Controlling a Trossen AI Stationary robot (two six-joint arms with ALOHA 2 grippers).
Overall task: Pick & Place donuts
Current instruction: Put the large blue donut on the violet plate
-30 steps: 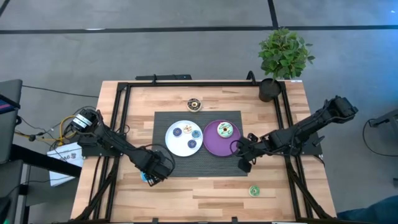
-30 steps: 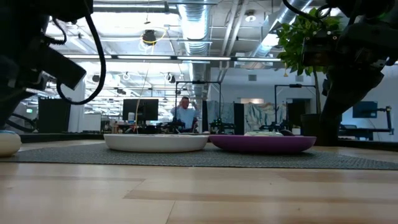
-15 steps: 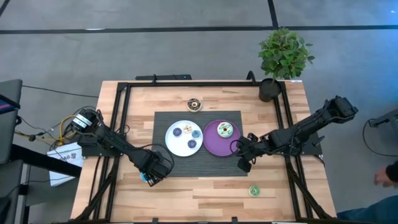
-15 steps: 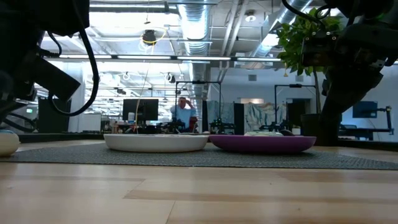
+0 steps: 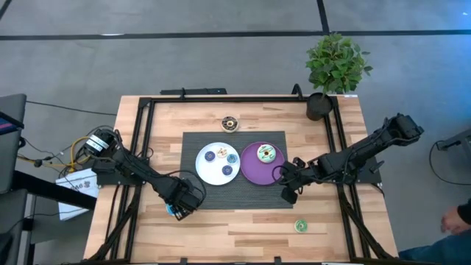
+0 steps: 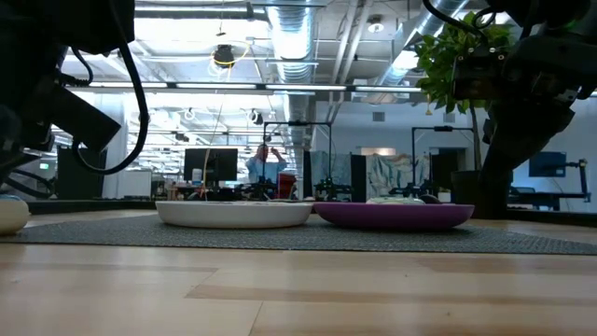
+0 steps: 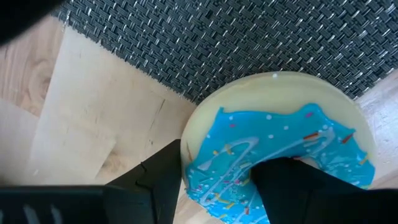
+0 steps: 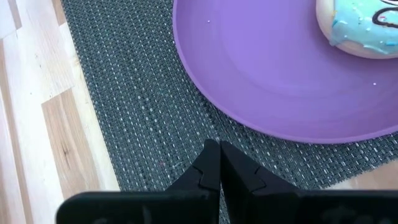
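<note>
Overhead and table-level cameras share both plates; wrist cameras look down close at the mat [image 8: 143, 124].

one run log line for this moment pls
left end effector: part open around blue donut at mat edge | right end effector: shut, empty, by purple plate

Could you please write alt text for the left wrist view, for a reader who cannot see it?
The left pincer is part open around the rim of a blue-iced donut with sprinkles, one dark finger through its hole and the other against its outer edge. The donut lies at the edge of a dark woven mat, partly over the light wooden table.
</note>
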